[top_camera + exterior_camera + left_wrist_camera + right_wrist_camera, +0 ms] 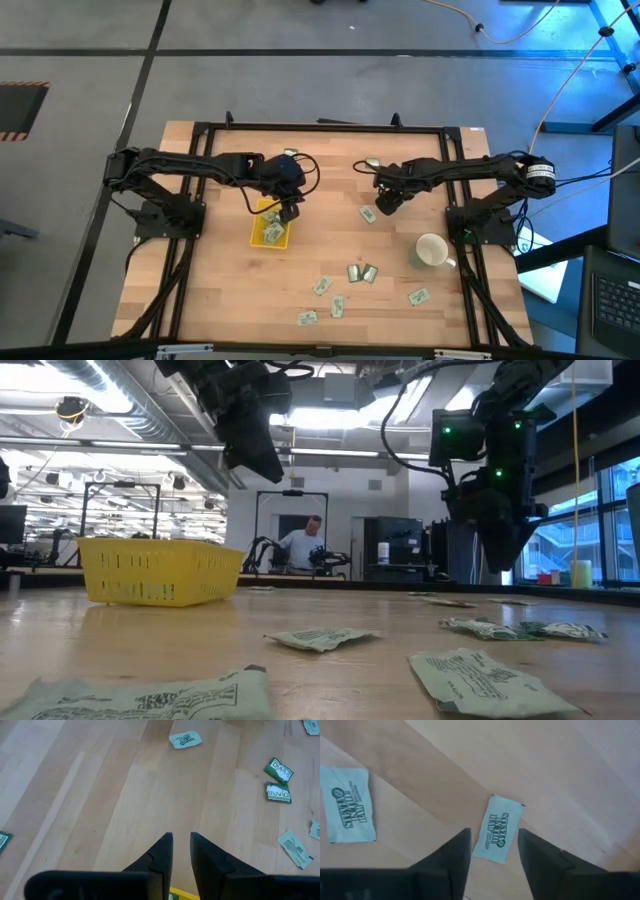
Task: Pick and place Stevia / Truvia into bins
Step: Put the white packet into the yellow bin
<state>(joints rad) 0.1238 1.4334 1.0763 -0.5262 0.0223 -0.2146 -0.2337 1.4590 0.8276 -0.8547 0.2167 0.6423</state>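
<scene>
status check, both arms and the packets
Left tool over yellow tray, slightly apart, empty. Right tool open above a packet on the table. Nothing blocking.

Both dark arms reach inward from the bench's left and right edges. The left gripper [288,207] hangs left of centre, fingers [160,857] pointing down with a narrow empty gap between them. The right gripper [385,203] hangs right of centre, fingers [455,855] spread apart, holding nothing.
</scene>
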